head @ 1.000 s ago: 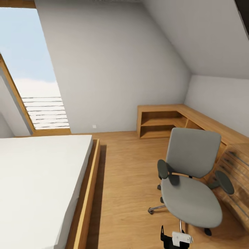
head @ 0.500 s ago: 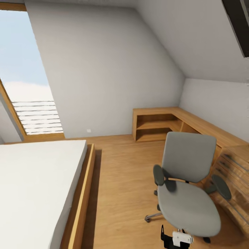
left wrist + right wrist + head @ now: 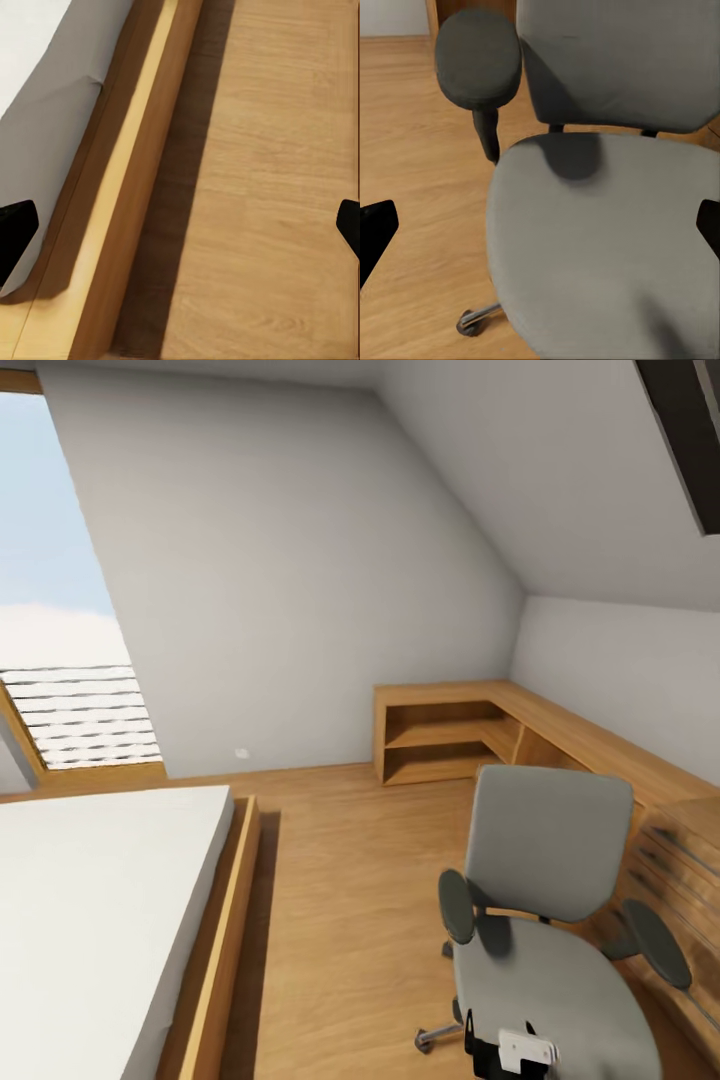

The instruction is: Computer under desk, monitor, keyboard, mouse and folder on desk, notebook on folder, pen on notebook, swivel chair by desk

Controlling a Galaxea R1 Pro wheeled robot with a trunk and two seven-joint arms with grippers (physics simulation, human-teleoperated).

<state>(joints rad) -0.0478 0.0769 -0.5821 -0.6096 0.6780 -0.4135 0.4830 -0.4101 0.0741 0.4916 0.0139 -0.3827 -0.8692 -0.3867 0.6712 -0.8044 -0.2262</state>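
At the lower right of the head view, the swivel chair stands on the wooden floor, its grey seat bare and its back toward a light wooden drawer chest at the right. Beyond it, a low wooden corner shelf runs along the white wall beneath the sloped ceiling. To your left, a bed with a white mattress sits in a wooden frame, below a tall window. Your right tool hangs over the chair's seat, fingers spread wide, one dark armrest just past the seat's edge. Your left tool is likewise spread wide, over the floor beside the bed frame.
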